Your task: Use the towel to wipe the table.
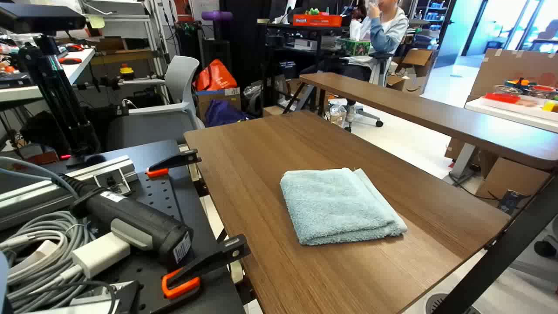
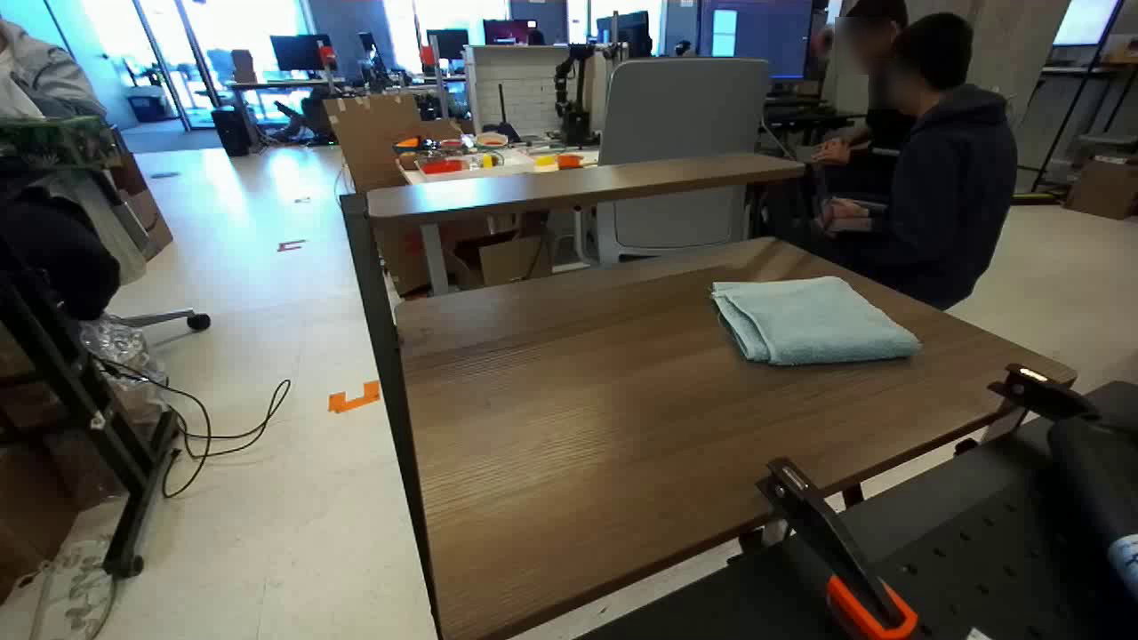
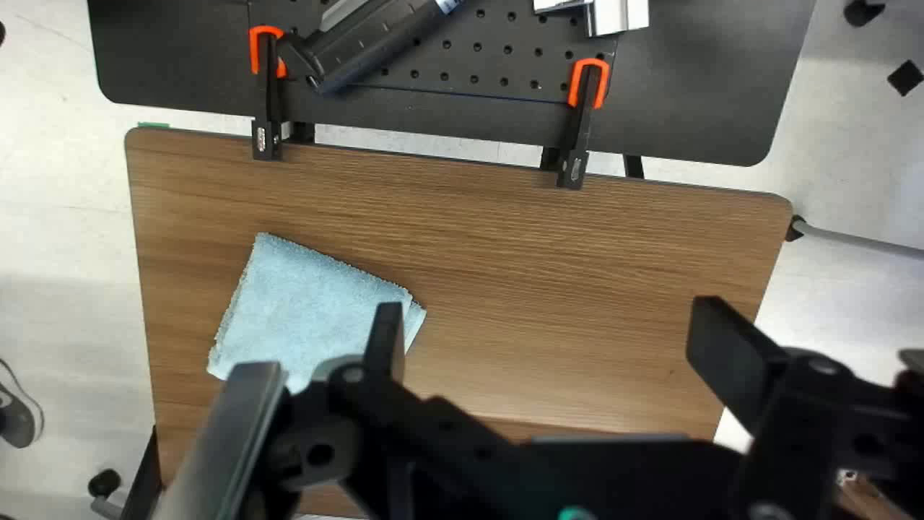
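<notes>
In the wrist view, a big brown table (image 3: 548, 253) fills the middle. A black table (image 3: 693, 94) is just beside it, at twelve o'clock. The blue towel (image 3: 317, 296) lies folded on the brown table, at nine o'clock. The gripper (image 3: 552, 336) shows at six o'clock, its two fingers (image 3: 729, 350) wide apart; one hides a bit of towel. Two small clips (image 3: 268, 90) sit at eleven and one o'clock.

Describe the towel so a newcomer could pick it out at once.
Start from the brown wood-grain table in the wrist view. On its left half lies the towel, a folded cloth. Its fuzzy light blue surface sets it apart from the black-and-orange clamps at the edge.
</notes>
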Robot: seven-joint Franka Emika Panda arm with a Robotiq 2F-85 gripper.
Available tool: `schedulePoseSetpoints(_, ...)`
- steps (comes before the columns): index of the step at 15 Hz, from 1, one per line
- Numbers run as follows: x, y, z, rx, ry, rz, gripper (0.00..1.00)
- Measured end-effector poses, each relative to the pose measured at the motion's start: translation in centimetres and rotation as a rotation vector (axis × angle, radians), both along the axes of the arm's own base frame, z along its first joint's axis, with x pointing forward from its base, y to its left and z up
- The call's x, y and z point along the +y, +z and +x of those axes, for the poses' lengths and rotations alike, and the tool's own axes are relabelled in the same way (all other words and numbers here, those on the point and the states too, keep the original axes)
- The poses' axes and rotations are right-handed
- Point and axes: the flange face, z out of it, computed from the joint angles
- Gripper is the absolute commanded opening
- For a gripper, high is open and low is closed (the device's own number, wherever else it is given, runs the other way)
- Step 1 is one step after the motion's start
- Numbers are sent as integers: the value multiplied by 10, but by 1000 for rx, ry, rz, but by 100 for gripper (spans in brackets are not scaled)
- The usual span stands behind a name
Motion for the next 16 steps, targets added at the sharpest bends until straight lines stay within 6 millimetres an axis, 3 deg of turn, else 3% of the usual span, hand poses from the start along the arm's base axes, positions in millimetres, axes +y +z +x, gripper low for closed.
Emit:
schedulePoseSetpoints(13, 0, 0, 0, -1, -1, 0, 100)
schedulePoseSetpoints(16, -1, 1, 11, -33, -40, 13, 100)
